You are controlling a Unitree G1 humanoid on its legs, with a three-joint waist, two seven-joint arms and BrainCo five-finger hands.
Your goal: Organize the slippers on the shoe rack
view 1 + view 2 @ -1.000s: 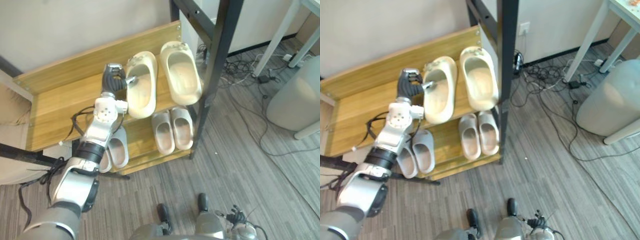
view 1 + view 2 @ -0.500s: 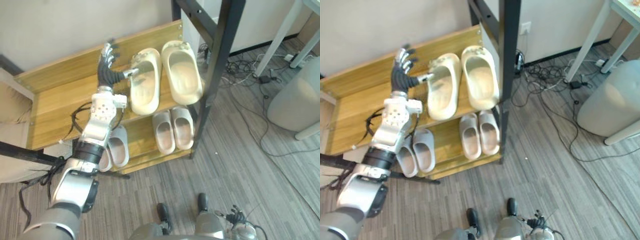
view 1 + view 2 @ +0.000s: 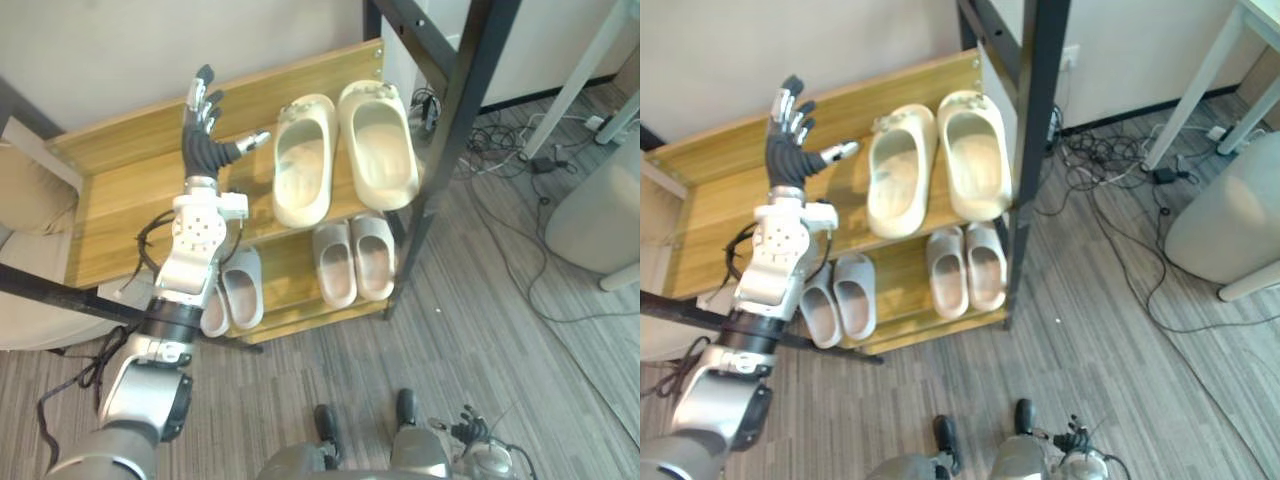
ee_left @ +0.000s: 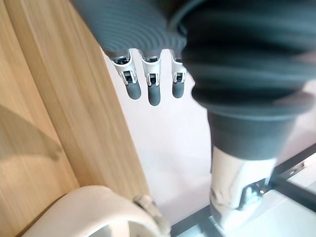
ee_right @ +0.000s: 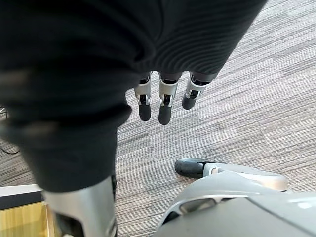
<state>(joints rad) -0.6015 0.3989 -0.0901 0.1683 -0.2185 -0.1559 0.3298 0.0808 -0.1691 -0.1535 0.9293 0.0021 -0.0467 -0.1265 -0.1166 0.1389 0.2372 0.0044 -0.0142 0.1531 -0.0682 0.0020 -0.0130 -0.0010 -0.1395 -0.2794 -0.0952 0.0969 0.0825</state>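
Two cream slippers lie side by side on the wooden shoe rack's top shelf [image 3: 115, 205], the left one [image 3: 303, 162] and the right one [image 3: 381, 147], both with toes toward the wall. My left hand [image 3: 205, 148] hovers open beside the left slipper, fingers spread, thumb pointing at its rim without touching. In the left wrist view its fingers [image 4: 150, 88] point at the wall past the slipper's rim [image 4: 101, 210]. On the lower shelf rest two grey pairs, one [image 3: 353, 260] on the right and one [image 3: 232, 293] partly under my arm. My right hand [image 5: 165, 101] hangs open over the floor.
A black metal frame post [image 3: 455, 140] stands just right of the rack. Cables [image 3: 515, 165] trail over the grey floor, with a grey rounded seat [image 3: 600, 205] and white table legs [image 3: 590, 60] beyond. A beige cushion [image 3: 30, 195] sits left of the rack.
My left hand let go of the left cream slipper, opened and drew back up to the left. The slipper now lies straighter beside its mate. The camera shifted slightly.
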